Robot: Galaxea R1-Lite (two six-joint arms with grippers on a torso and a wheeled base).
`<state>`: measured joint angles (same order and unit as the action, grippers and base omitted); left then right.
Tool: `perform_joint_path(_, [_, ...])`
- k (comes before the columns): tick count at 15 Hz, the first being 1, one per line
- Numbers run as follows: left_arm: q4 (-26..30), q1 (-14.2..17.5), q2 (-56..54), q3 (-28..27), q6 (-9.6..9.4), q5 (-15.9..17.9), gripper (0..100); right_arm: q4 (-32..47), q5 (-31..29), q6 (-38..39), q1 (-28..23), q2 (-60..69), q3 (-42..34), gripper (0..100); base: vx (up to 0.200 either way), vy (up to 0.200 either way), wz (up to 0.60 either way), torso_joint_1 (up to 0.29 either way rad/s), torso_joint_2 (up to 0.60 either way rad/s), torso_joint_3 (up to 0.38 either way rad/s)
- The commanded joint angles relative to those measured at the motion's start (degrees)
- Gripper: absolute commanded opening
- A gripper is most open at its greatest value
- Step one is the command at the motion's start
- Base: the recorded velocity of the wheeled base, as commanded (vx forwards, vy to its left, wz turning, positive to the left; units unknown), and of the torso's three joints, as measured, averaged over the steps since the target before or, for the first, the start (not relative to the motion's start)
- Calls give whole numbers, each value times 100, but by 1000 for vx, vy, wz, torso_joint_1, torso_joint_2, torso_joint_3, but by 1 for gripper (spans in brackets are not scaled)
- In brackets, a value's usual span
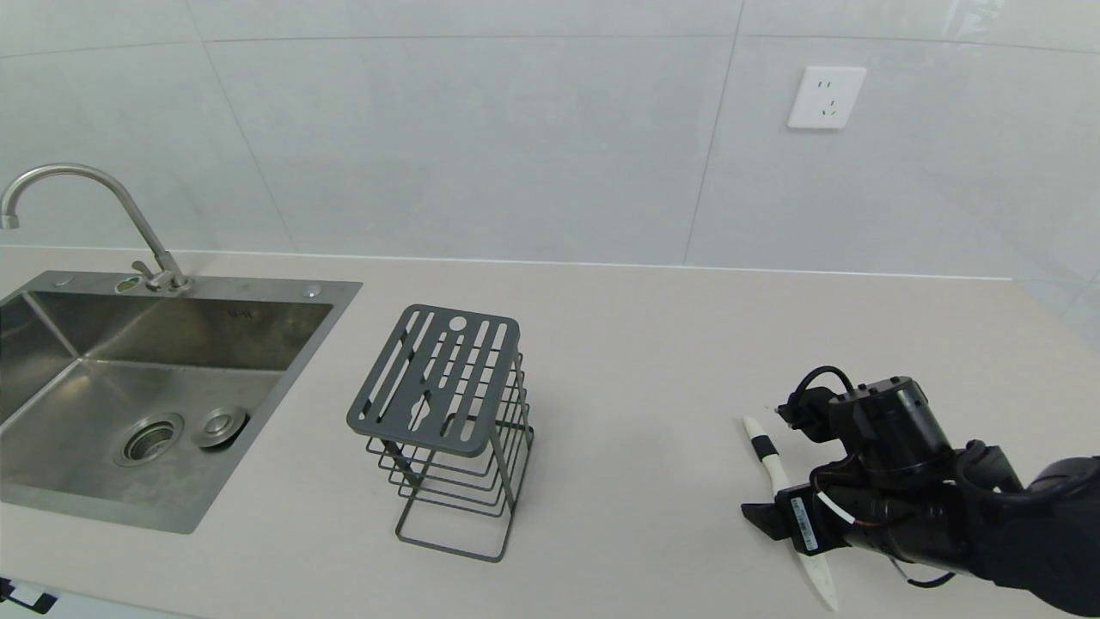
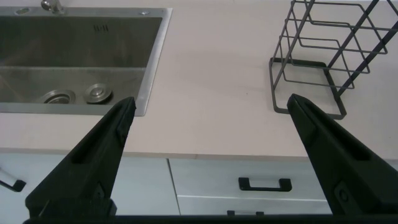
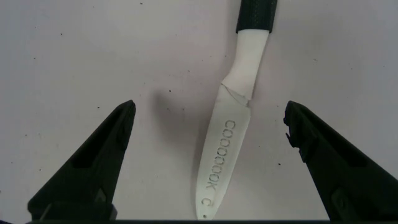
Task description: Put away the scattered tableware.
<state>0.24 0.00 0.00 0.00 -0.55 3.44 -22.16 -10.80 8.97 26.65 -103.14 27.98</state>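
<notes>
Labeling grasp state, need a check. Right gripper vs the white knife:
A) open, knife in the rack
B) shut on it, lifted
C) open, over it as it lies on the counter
C: the right gripper is open, one finger on each side of the white knife, which lies flat on the counter.
</notes>
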Motion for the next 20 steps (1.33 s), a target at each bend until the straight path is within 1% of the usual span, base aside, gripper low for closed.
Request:
perform_joint_path(1, [2,0,9,0,2,-1,100,1,-27,8,-72,-65,-3,100,0,0,0,0,0,0])
perform_joint_path(3, [2,0,9,0,2,-1,100,-16,-36,8,-125,-153,15,100,0,0,0,0,0,0])
perform_joint_path(6, [2,0,9,0,2,-1,100,-526,-27,-1,-151,-435,6,100,0,0,0,0,0,0])
perform_joint_path(11, [2,0,9,0,2,-1,100,-579,-27,-1,-134,-470,-12,100,0,0,0,0,0,0])
perform_joint_path(16, [2,0,9,0,2,-10,100,-711,8,-1,-178,-479,-214,100,0,0,0,0,0,0])
perform_joint_path(17, [2,0,9,0,2,-10,100,-711,8,-1,-178,-479,-214,0,0,0,0,0,0,0])
perform_joint_path(18, [2,0,9,0,2,-10,100,-798,43,17,-336,-584,-275,0,0,0,0,0,0,0])
perform_joint_path(19, [2,0,9,0,2,-10,100,-825,43,17,-353,-593,-293,0,0,0,0,0,0,0])
perform_joint_path(20, [2,0,9,0,2,-10,100,-1352,140,8,-485,-769,-407,0,0,0,0,0,0,0])
